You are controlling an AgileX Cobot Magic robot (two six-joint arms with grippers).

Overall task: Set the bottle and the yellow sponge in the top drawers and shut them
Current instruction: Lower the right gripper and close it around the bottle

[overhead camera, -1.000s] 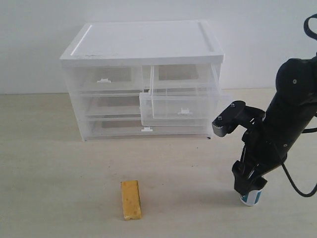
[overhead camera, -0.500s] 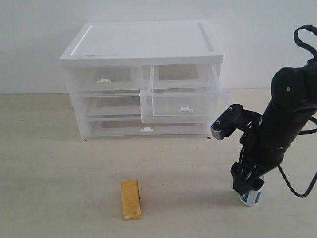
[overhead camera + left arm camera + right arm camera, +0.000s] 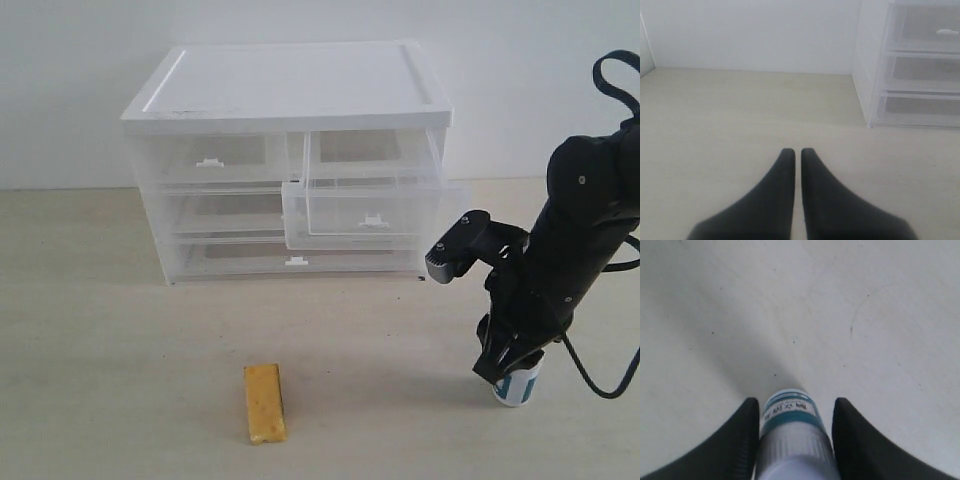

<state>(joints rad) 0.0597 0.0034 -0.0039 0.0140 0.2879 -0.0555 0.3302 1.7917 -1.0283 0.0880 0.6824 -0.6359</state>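
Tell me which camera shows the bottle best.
The right wrist view: the bottle fills the foreground, close and large between the fingers of the right gripper, with its teal label plain to see. The exterior view shows only its lower part, small, under that gripper. The left wrist view does not show it.

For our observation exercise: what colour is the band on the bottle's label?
Blue-teal on the bottle, clearest in the right wrist view.

yellow sponge (image 3: 265,402) front-L of cabinet (image 3: 290,85), bottle (image 3: 517,390) front-R

Left claw (image 3: 796,151) pressed together, pale table (image 3: 715,115), translucent drawer cabinet (image 3: 867,75) beyond
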